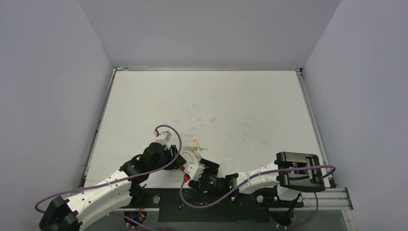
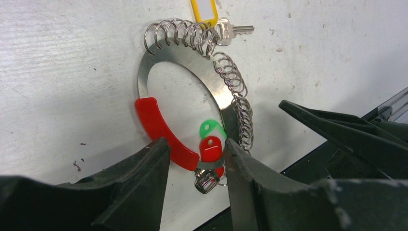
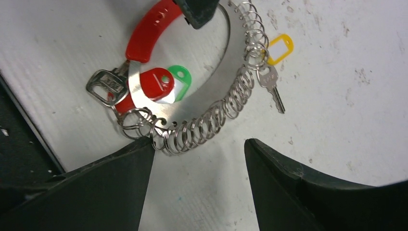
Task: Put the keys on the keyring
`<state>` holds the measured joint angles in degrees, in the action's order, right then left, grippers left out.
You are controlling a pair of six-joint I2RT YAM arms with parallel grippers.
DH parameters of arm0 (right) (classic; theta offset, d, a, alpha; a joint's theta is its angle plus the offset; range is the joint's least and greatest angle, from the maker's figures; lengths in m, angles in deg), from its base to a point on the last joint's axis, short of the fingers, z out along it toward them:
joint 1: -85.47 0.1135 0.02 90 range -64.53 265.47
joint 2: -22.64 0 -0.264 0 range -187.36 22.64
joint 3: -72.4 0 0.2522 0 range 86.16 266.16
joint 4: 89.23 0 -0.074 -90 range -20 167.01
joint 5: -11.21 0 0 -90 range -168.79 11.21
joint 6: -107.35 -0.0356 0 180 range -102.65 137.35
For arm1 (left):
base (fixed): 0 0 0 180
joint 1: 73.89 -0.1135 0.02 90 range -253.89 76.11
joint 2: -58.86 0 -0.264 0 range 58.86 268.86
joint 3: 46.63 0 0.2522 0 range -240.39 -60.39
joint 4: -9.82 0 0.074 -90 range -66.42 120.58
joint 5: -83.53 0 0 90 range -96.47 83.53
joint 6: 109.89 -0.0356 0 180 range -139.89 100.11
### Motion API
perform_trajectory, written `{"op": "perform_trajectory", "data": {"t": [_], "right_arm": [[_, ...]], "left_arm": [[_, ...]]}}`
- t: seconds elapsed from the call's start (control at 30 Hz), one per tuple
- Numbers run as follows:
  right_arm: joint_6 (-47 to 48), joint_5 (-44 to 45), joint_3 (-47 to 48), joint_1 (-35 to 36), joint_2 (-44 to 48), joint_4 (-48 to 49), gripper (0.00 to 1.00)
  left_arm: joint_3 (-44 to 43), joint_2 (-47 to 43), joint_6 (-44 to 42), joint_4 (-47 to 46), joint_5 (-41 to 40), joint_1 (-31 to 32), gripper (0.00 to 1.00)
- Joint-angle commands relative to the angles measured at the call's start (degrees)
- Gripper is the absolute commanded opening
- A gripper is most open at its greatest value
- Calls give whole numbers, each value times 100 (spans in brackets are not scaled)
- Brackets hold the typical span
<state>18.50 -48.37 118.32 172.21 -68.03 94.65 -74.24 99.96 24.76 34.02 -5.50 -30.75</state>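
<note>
The keyring (image 2: pixel 178 55) is a flat silver ring lying on the white table. It carries a red plastic arc (image 2: pixel 154 120) and a row of small split rings (image 2: pixel 235 91). The keys gather on it. A yellow-tagged key (image 2: pixel 231 31) hangs at the far side. Red (image 2: pixel 210 148) and green (image 2: pixel 209 127) tags and a silver key head (image 2: pixel 207 182) sit at the near end. My left gripper (image 2: pixel 195 144) stands open astride that near end. The right wrist view shows the keyring (image 3: pixel 216 72) just beyond my right gripper (image 3: pixel 199 140), which is open and empty. Its left finger (image 3: pixel 139 154) touches the split rings.
Both grippers meet near the table's front middle, with the left gripper (image 1: pixel 179 161) and the right gripper (image 1: pixel 198 168) close together. A black strip (image 1: pixel 216 207) runs along the near edge. A black housing (image 1: pixel 298 171) sits at the right. Purple cables loop over both arms.
</note>
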Motion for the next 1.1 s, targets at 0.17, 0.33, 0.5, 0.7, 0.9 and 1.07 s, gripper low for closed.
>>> {"op": "perform_trajectory", "data": {"t": [0.17, 0.33, 0.5, 0.7, 0.9, 1.07], "right_arm": [[4, 505, -61, -97, 511, -244, 67], [-109, 28, -275, -516, 759, 56, 67], [-110, -391, -219, -885, 760, 124, 67], [30, -1172, -204, -912, 862, 201, 67], [61, -1897, -50, -810, 843, 162, 67], [98, -1899, -71, -710, 938, 197, 67]], "left_arm": [[9, -54, 36, -226, 26, -10, 44], [48, -19, 69, -300, 26, -9, 44], [40, 12, 68, -280, 35, -9, 44], [44, -37, 62, -236, 38, -9, 44], [75, -116, 62, -192, 9, -7, 44], [99, -145, 67, -158, 8, -13, 44]]}}
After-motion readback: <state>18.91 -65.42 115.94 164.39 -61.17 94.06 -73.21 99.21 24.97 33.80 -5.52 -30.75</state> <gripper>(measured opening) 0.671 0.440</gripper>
